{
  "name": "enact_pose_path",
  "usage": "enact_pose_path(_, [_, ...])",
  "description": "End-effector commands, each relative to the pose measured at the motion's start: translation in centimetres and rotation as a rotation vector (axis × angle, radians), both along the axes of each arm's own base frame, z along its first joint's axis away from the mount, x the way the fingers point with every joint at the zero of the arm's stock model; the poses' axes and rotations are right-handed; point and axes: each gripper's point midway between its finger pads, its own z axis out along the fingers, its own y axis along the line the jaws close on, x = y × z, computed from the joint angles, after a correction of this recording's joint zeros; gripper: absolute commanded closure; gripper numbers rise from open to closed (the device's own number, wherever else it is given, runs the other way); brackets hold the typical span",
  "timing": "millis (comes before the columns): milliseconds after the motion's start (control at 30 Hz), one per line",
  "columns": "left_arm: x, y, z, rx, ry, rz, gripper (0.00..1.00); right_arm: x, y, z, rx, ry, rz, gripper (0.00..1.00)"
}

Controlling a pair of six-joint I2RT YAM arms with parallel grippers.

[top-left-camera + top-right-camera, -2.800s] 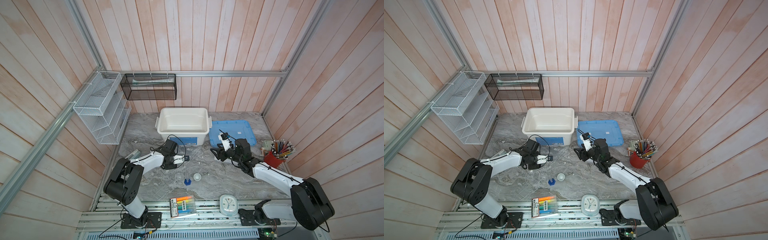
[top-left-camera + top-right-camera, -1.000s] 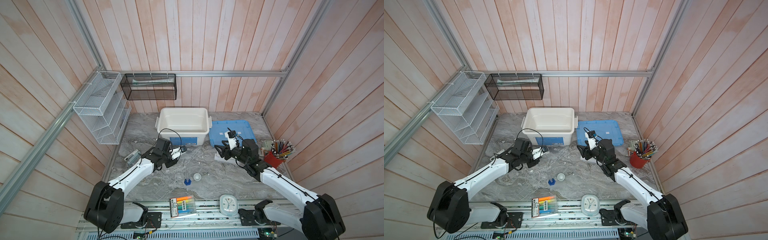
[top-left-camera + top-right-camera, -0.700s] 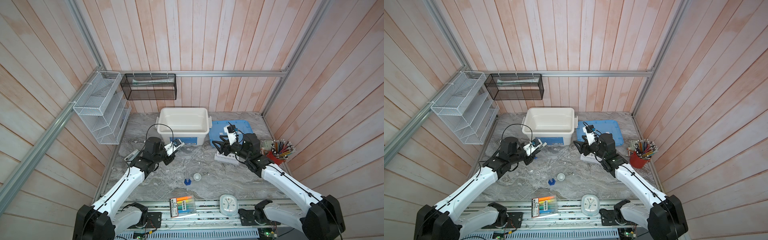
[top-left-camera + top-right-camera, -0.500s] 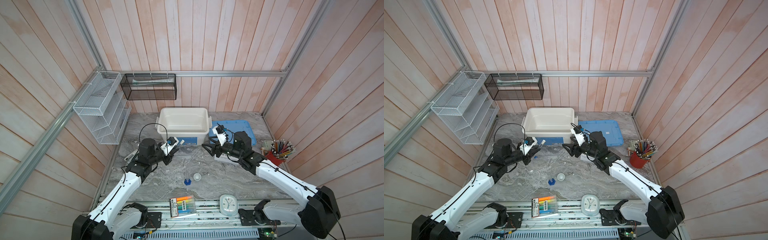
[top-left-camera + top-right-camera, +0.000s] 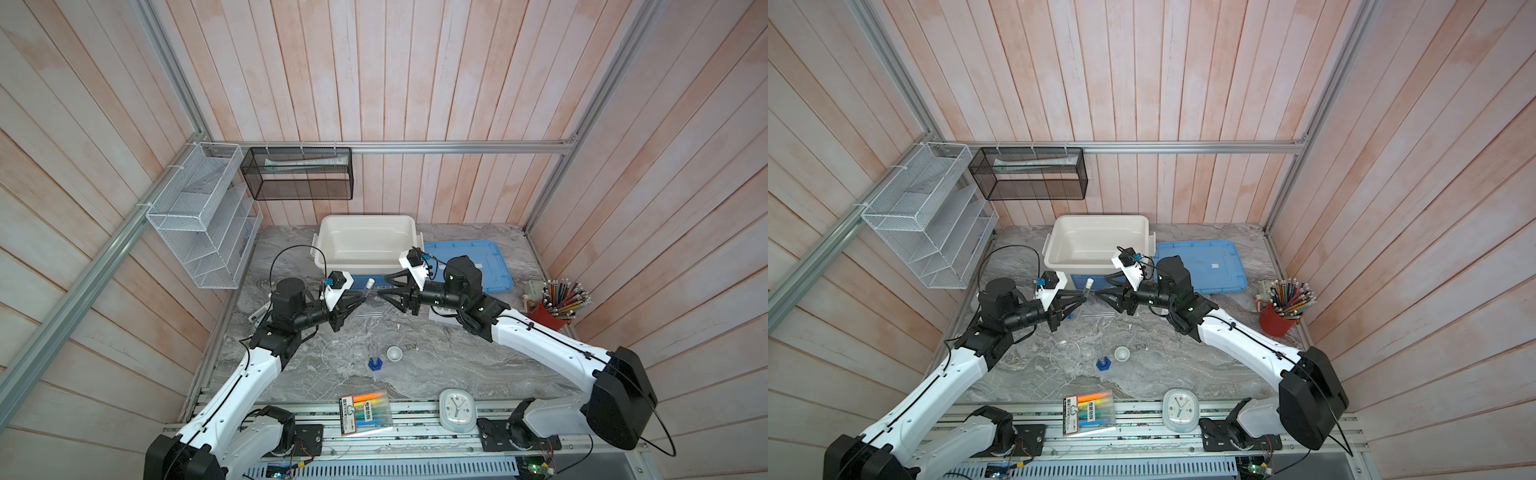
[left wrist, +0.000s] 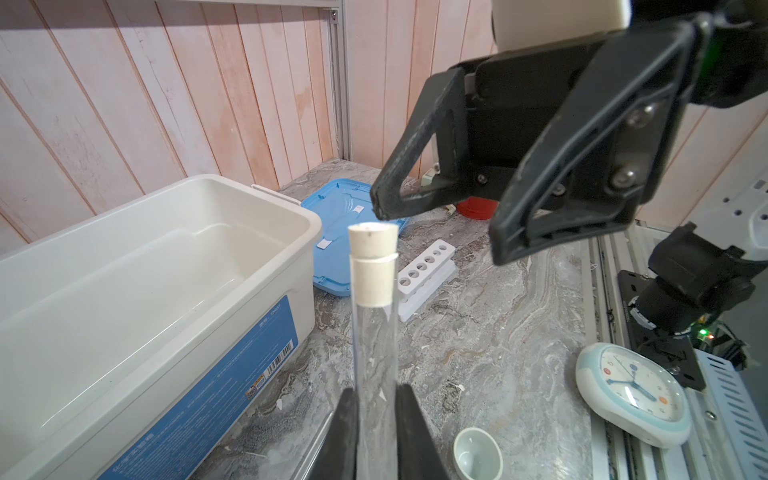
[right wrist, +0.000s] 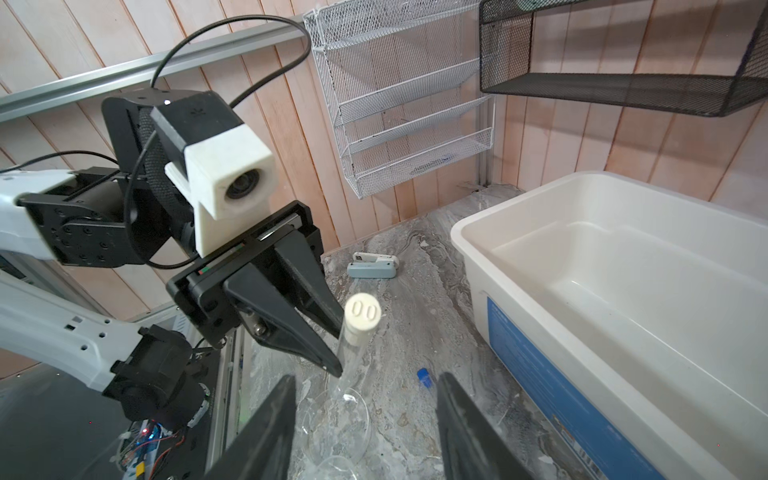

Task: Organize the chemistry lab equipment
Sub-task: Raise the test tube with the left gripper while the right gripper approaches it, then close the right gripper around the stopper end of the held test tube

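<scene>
**White-capped tube held up between the two arms**

The left gripper [image 5: 360, 297] is clamped on the lower part of the white-capped tube [image 6: 374, 332]. It holds the tube off the marble table [image 5: 436, 357], just in front of the white bin [image 5: 361, 241]. The right gripper [image 5: 381, 286] faces it with fingers spread apart, tips close to the cap. Below them the blue-capped tube [image 5: 1092, 315] lies flat. The dish [image 5: 1065, 353], beaker [image 5: 1087, 352], cylinder [image 5: 1103, 362] and bowl [image 5: 1121, 354] cluster nearer the front — the rack [image 6: 424, 270] stands beside the blue lid [image 5: 478, 257].
</scene>
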Motion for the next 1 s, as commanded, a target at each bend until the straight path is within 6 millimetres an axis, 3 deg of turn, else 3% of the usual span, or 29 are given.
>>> enact_pose_path(0, [-0.8, -0.1, 0.7, -0.034, -0.013, -0.033, 0.9, -0.5, 1.0, 1.9, 0.062, -0.013, 0.051, 0.47])
enact_pose_path(533, [-1.4, -0.1, 1.3, -0.038, -0.023, -0.045, 0.9, -0.6, 4.1, 2.6, 0.089, -0.013, 0.134, 0.56])
enact_pose_path(967, [-1.1, 0.0, 1.5, -0.037, -0.043, -0.034, 0.91, -0.8, 4.4, 2.2, 0.082, 0.003, 0.141, 0.7])
